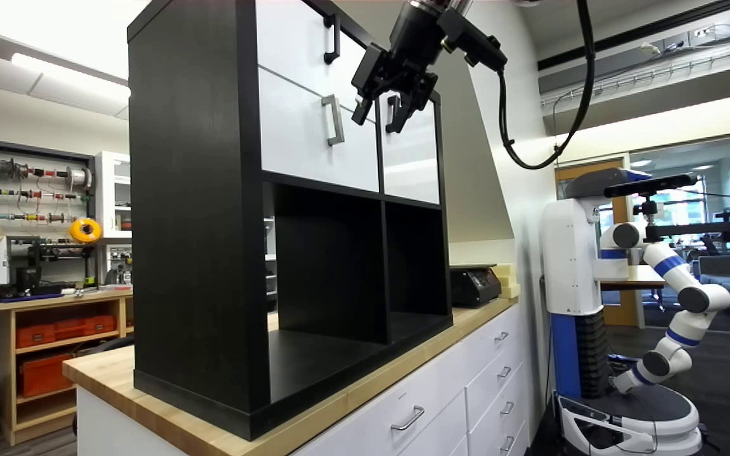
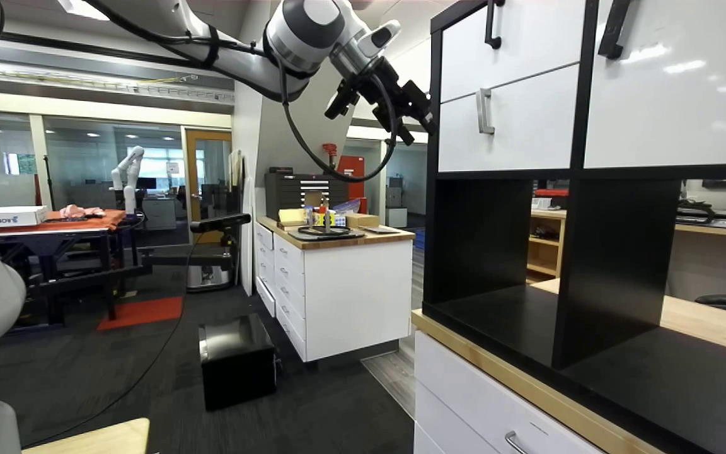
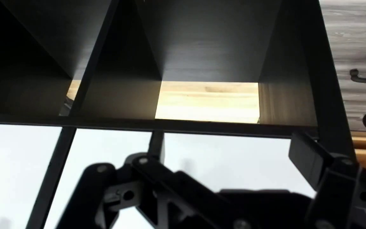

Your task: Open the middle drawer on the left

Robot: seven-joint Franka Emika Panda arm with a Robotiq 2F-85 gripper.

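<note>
White and closed, the middle drawer [image 2: 515, 120] sat in front of the fingers [image 3: 309, 162]; they were spread wide apart.

a hand could pass near to far through the left and right lower compartments [image 2: 501, 315], parted by an upright divider [image 2: 615, 265]. an end panel [image 1: 187, 209] walls the left. a silver handle [image 1: 338, 120] juts from the middle drawer [image 1: 301, 139], a black handle [image 1: 336, 35] above it; a cable [image 1: 589, 63] loops beside the gripper [image 1: 377, 121].
</note>
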